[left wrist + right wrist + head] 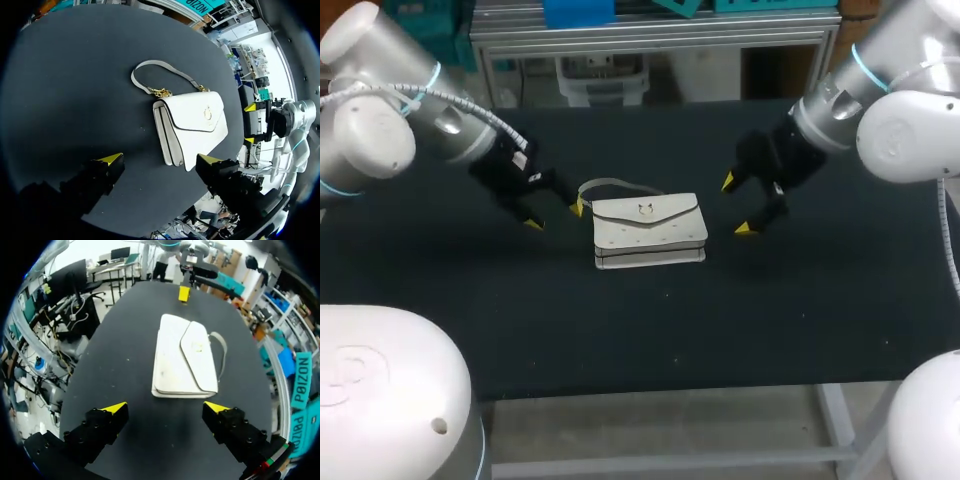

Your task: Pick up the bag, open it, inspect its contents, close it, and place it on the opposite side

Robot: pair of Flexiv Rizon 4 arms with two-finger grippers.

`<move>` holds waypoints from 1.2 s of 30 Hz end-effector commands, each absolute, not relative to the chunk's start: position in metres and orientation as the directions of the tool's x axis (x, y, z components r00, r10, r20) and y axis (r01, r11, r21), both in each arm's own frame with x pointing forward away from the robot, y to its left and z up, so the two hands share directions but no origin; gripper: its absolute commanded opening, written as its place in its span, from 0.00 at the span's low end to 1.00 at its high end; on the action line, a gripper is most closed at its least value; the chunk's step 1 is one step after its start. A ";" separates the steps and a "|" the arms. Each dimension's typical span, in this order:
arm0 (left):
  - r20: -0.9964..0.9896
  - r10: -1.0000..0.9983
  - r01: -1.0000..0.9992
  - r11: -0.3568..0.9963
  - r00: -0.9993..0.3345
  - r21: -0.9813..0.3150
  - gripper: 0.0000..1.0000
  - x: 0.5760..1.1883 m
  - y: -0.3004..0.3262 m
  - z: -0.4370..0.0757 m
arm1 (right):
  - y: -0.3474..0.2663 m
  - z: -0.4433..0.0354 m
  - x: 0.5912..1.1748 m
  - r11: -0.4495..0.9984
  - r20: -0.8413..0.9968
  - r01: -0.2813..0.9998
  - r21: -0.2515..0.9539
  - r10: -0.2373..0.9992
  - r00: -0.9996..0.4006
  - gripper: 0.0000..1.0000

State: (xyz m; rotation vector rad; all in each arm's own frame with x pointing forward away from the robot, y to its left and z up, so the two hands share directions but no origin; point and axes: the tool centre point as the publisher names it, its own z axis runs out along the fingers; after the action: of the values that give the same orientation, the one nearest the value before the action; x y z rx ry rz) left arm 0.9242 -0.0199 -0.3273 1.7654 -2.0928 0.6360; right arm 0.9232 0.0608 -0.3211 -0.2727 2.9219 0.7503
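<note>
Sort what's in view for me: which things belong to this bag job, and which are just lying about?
Belongs to the job: white bag, lying flat, flap shut; left gripper and right gripper, both open, one each side of it.
Just there: the black table under the bag, the boxes on the shelf behind, and the lab clutter around.

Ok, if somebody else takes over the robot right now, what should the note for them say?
Bag: lying flat in the middle of the table, flap shut, between the two grippers.
Left gripper: jaws open, empty, close beside the bag's left end.
Right gripper: jaws open, empty, a little off its right end.
Done: nothing yet; the bag is not picked up.
Left: pick it up, open it, look inside, close it, put it on the opposite side.
</note>
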 end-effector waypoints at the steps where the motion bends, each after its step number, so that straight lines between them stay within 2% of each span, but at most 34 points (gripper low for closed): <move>1: 0.460 -0.862 -0.976 0.205 -0.215 -0.073 1.00 0.937 -0.019 -0.312 | 0.073 -0.318 0.908 0.903 -0.231 -0.201 0.380 -0.118 -0.966 1.00; 8: 0.406 -0.853 -0.940 0.339 -0.328 -0.047 1.00 0.942 -0.020 -0.305 | 0.084 -0.313 0.897 0.935 -0.312 -0.178 0.307 -0.078 -0.947 1.00; 22: 0.406 -0.853 -0.940 0.339 -0.328 -0.047 1.00 0.942 -0.020 -0.305 | 0.087 -0.315 0.896 0.948 -0.303 -0.149 0.283 -0.059 -0.951 1.00; 23: 0.396 -0.844 -0.929 0.359 -0.362 -0.085 1.00 0.942 -0.024 -0.306 | 0.095 -0.315 0.901 0.961 -0.311 -0.155 0.228 -0.079 -0.947 1.00; 24: 0.396 -0.821 -0.909 0.399 -0.411 -0.116 1.00 0.942 -0.026 -0.306 | 0.106 -0.315 0.902 0.953 -0.355 -0.201 0.228 -0.111 -0.928 1.00; 29: 0.259 -0.780 -0.819 0.512 -0.569 -0.259 1.00 0.942 -0.030 -0.300 | 0.124 -0.322 0.901 0.961 -0.425 -0.219 0.169 -0.130 -0.896 1.00; 32: 0.110 -0.622 -0.627 0.736 -0.775 -0.254 1.00 0.932 -0.032 -0.296 | 0.131 -0.325 0.897 0.962 -0.469 -0.232 0.145 -0.140 -0.872 1.00; 34: 0.071 -0.608 -0.611 0.777 -0.791 -0.148 1.00 0.931 -0.032 -0.292 | 0.134 -0.327 0.895 0.965 -0.494 -0.239 0.111 -0.155 -0.856 1.00; 36: 0.071 -0.608 -0.611 0.777 -0.791 -0.148 1.00 0.931 -0.032 -0.292 | 0.133 -0.330 0.894 0.963 -0.509 -0.244 0.113 -0.154 -0.847 1.00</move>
State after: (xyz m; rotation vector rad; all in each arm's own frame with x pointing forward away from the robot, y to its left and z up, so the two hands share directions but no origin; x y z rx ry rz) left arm 0.9391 -0.0307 -0.3004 1.2497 -2.6983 0.4636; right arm 0.8979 0.1275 -0.3209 -0.3189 2.7107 0.2604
